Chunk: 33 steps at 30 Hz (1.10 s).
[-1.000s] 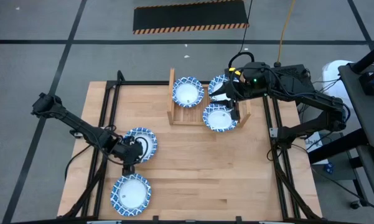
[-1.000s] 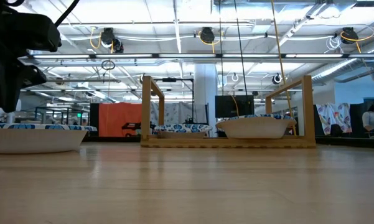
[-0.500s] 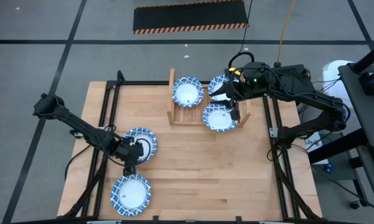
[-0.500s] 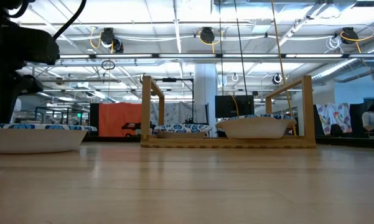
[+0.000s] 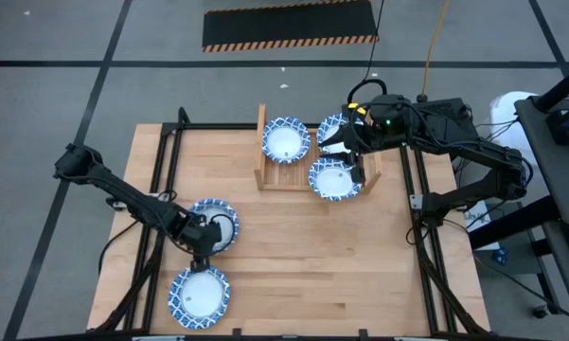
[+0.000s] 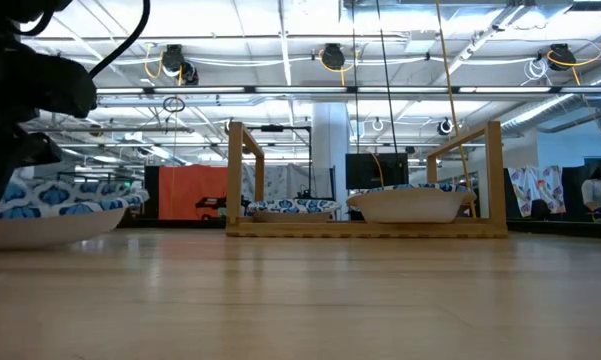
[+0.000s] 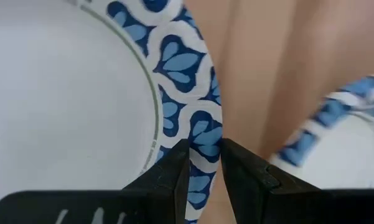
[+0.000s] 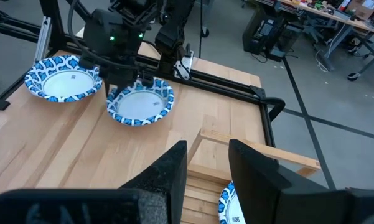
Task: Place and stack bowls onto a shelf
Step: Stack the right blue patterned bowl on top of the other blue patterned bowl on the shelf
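Looking down, we count five bowls: three at the shelf and two on the table well away from it. Nothing lies between those two and the shelf. Our left tool is part open at the rim of the nearer bowl, tilting it; the farthest bowl sits just beyond. Our right tool hangs over the shelf with fingers apart, holding nothing, beside the front bowl.
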{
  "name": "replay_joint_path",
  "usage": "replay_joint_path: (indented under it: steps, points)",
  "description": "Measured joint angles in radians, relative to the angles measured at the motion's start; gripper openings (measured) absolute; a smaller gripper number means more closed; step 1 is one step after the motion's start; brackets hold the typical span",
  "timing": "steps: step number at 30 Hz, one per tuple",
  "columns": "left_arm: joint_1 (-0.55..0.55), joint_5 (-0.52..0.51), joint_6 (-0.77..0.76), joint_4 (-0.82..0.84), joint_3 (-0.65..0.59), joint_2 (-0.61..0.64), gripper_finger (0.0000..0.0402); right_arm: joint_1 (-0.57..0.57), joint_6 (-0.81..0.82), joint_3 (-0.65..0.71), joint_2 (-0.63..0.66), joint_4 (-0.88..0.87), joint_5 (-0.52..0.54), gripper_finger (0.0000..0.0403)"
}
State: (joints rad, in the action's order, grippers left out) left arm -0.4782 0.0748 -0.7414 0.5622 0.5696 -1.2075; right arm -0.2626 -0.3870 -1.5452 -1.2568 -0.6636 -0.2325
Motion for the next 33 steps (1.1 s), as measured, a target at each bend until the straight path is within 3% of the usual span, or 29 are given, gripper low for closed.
replay_joint_path:
  steps: [8,27,33]
  points:
    - [0.0,0.044,-0.013,-0.1,0.012,0.004,0.0097,0.0,-0.022,0.0,0.0,0.0,0.0,0.0114]
    - [-0.001,0.029,-0.109,-0.107,0.012,0.003,0.0097,0.0,-0.022,0.0,0.0,0.0,0.0,0.0114]
    - [-0.004,0.029,-0.15,-0.219,0.014,-0.008,0.0097,0.0,-0.021,0.0,0.0,0.0,0.0,0.0114]
